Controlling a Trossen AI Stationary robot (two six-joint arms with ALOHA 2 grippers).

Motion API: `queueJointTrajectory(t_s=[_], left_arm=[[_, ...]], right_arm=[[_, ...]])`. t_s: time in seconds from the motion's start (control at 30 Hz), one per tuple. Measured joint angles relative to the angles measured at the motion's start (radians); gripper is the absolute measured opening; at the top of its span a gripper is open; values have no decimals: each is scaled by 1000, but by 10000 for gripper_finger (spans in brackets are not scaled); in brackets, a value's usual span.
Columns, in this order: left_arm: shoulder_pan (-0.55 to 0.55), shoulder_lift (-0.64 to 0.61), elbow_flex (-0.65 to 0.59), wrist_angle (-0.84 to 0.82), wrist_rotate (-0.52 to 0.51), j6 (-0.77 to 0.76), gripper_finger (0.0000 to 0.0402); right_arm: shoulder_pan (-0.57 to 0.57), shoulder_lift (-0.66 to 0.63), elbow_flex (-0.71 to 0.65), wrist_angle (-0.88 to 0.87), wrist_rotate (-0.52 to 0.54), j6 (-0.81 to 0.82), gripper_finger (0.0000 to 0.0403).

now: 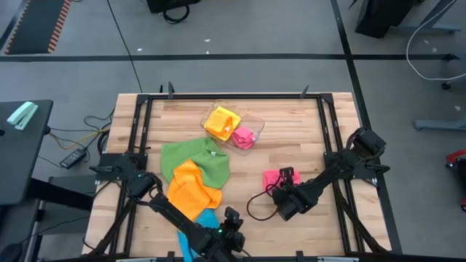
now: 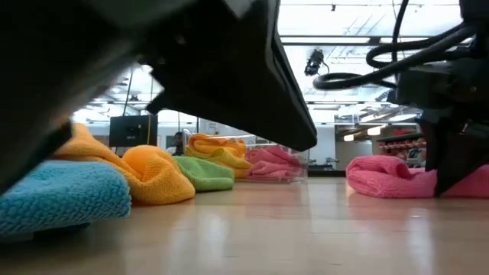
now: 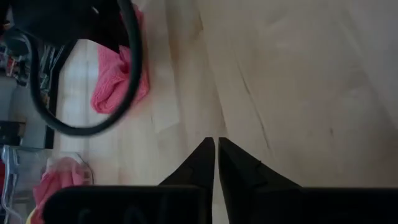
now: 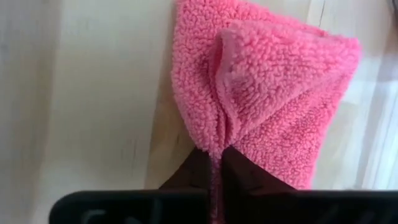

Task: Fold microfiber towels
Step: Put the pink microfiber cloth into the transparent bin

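The pink towel (image 1: 275,177) lies on the bare wood toward the table's right edge, about midway between the far and near edges, and the right gripper (image 1: 287,175) is down on it. In the right wrist view a raised fold of that towel (image 4: 261,93) runs straight into the gap between the fingers (image 4: 239,167), which are pinched tight on the cloth (only a thin pink strip shows between them). The left gripper (image 3: 216,149) sits low near the table's near edge, its fingers pressed together with nothing between them, over bare wood; a blue towel (image 1: 204,222) lies just beside that arm. Up the table's left half, an orange towel (image 1: 191,191) overlaps a green towel (image 1: 196,161). Near the far edge a clear plastic tray (image 1: 255,124) holds a yellow towel (image 1: 222,122) and a second pink towel (image 1: 244,137). The table (image 1: 306,138) is pale wooden planking in a black frame. Beyond it lie a grey floor, loose cables and dark furniture.
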Motion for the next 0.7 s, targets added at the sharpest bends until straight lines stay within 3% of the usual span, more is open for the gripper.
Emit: queueJointTrajectory(t_s=[0.17, 0.4, 0.7], left_arm=[[-37, -10, 0, 3, -2, -18, 24], [-81, -11, 0, 7, -1, -25, 26], [-101, -11, 0, 7, 0, -23, 21]], right_arm=[[5, -54, 0, -5, 3, -80, 12], [-8, -174, 3, 1, 87, -237, 10], [-94, -347, 5, 38, 110, -425, 10]])
